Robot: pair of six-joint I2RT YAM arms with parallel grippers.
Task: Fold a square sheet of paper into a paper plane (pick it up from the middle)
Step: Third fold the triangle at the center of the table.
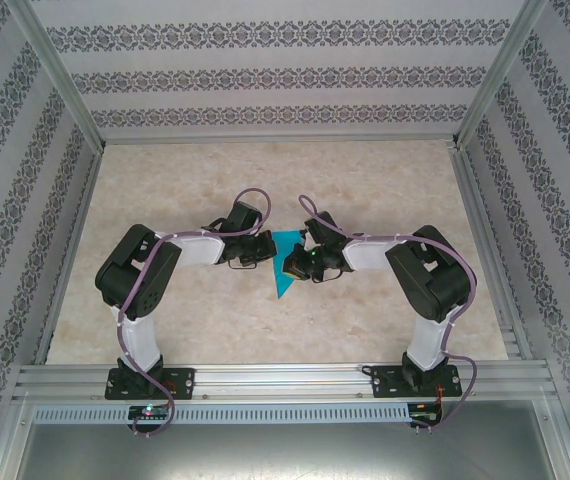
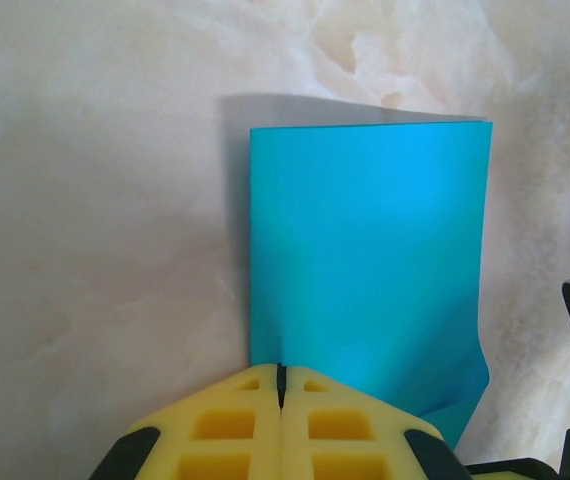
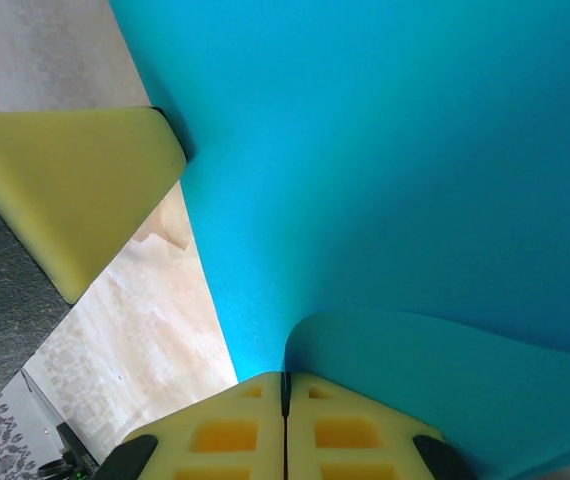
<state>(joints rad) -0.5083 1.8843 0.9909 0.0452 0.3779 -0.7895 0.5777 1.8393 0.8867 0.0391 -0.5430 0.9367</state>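
Marble-look tabletop point(image 1: 265, 170) lies below the square sheet of paper point(image 1: 287, 272), which hangs partly folded between 2 arms. Left gripper point(image 2: 280, 385) and right gripper point(image 3: 285, 385) each clench an edge. Risk: opposing pull tears it, and uneven tension skews the crease.

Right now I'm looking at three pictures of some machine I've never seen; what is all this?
Two robot arms are bolted to the near edge of a table. The wide picture looks down from above and behind them. The other two come from a camera on each wrist; the yellow blocks at the bottom are that arm's own fingers. The left end effector and right end effector are both shut on a teal paper, pinching it from either side at mid-table.
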